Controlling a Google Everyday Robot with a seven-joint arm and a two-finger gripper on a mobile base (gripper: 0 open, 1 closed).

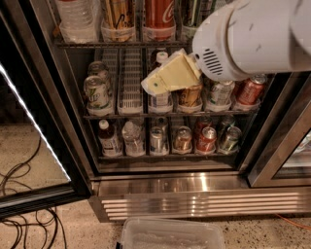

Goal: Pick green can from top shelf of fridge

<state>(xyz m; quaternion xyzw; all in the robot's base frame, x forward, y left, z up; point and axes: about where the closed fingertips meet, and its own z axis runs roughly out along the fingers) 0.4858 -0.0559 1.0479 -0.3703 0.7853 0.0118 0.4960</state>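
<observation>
Left edge: fridge (273, 121) door (29, 146) swung wide to the left, lit strip running down its inner side. Plenty of open room there.
Right edge: black frame post just beside the arm (257, 34). Tight on that side.
Top shelf (92, 44): right at the upper border, fronted by translucent cups (116, 33). Left to right a clear bottle (73, 17), gold can (116, 12), red can (159, 12), then the green can (191, 10).
Green can: on the top shelf, just right of the red can. Only its left part showing, the rest behind the arm's white housing, its top cut off by the border.
Arm: bulky white housing filling the upper right, covering that end of the top shelf.
Pincer (154, 85): cream wedge angled down-left, out in front of the middle rack (121, 115), below the top shelf and apart from the green can.
Pincer opening: cannot tell from here. No can seen in its hold.
Pincer contact: tip overlapping a white-capped bottle (159, 99). Touching or not, cannot tell.
Beside the tip: white ribbed lanes (130, 80), pale green-and-white cans (96, 90) further left.
Down low: ribbed steel base panel (194, 197), clear plastic bin (170, 236) in front, cables (24, 204) at lower left.
</observation>
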